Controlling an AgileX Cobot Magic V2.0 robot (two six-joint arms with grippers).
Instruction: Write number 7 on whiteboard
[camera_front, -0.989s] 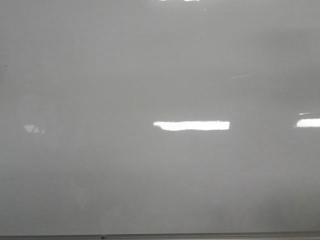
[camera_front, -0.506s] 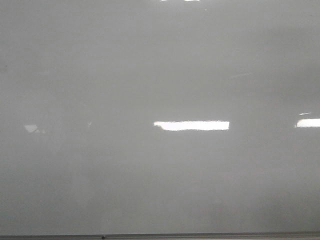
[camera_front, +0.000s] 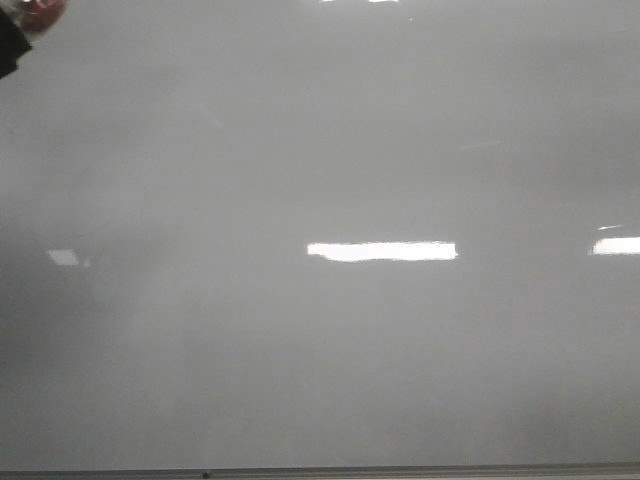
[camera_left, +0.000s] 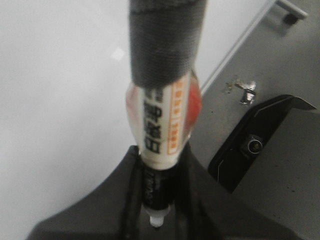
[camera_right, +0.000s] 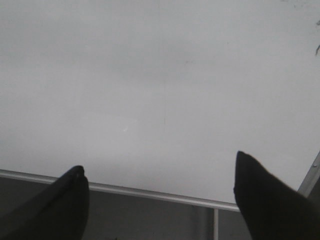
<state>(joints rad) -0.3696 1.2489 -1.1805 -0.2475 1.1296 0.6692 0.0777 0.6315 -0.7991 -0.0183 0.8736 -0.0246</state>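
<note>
Pale grey glossy whiteboard (camera_front: 320, 150).

Left gripper (camera_left: 157, 195) clamped on marker (camera_left: 162, 107), whiteboard (camera_left: 60, 100) beside, grey frame edge (camera_left: 240, 47), black bracket (camera_left: 255, 140)

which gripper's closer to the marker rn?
Left. The left gripper is clamped on the marker; the right gripper hangs open over the whiteboard, no marker in its view.

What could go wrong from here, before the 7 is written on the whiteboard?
1. The marker is gripped near one end by the left fingers, with a long wrapped part sticking out; pressing on the whiteboard might tilt it or make it slip.
2. The wrap hides the far end, so whether a bare tip is exposed cannot be told.
3. No stroke shows yet, and bright reflections may hide thin lines.
</note>
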